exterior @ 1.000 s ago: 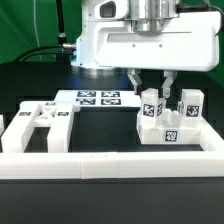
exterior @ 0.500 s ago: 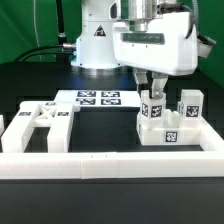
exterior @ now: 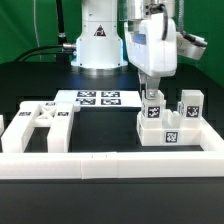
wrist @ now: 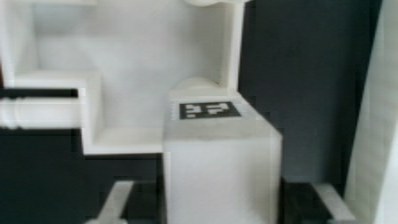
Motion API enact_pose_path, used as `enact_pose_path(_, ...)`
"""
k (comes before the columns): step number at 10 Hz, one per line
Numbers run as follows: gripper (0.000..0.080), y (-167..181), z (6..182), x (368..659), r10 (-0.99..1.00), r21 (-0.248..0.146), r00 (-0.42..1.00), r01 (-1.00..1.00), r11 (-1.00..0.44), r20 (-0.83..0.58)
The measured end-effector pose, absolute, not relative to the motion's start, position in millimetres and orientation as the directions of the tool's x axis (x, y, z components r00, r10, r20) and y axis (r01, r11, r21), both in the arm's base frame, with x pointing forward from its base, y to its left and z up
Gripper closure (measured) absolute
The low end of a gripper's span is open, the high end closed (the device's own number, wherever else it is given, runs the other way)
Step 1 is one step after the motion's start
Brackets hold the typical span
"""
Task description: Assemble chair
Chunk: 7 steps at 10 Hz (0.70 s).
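PARTLY BUILT: The chair is only partway there. A white post (exterior: 152,108) with a tag on its face stands upright on a blocky base piece (exterior: 168,134). The piece sits close to the rail-lined edge of the desk (exterior: 100,128), toward the exterior view's right. The tool (exterior: 150,96) is closed on this post from above. In the wrist view its fingers (wrist: 121,203) flank the post on both sides, with the post's tag showing between them. We cannot tell whether the post is pushed fully home in the base piece or only resting in place.

A second post (exterior: 190,104) stands upright on the same base piece, just beside the first and nearer the exterior view's right, and the tool is not touching it. The cross-braced side (exterior: 40,118) lies flat on the desk, well apart, toward the exterior view's left and joined to nothing.

The long border rail (exterior: 110,160) runs along the desk's edge in front of all these parts. The marker board (exterior: 97,98) lies behind them, toward the foot of the arm (exterior: 158,45).

We judge the job to be at an early-to-middle stage. Two posts are up on one base piece, and the held post may need seating. The loose side has yet to be brought over and fitted, and we see no finished chair shape.
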State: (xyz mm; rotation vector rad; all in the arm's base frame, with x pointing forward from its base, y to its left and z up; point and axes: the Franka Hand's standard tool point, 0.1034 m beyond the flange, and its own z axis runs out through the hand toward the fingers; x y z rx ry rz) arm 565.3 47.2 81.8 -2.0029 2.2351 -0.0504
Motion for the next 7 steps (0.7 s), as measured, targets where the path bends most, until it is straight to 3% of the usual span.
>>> enact_pose_path(4,0.0515,36.0,82.0,565.9,-0.909,-0.098,-0.403,-0.905,0.413,-0.109)
enact_pose_path(5,0.0467,37.0,81.5,565.6,-0.906,-0.096,-0.409,-0.903,0.419,-0.110)
enact_pose_path(6,0.0279,37.3,81.3,565.5,-0.916,-0.099,-0.386,-0.913,0.396,-0.107)
enact_pose_path(7,0.0279,37.4,81.4,565.8,-0.933,-0.103,-0.346,-0.929,0.356,-0.102)
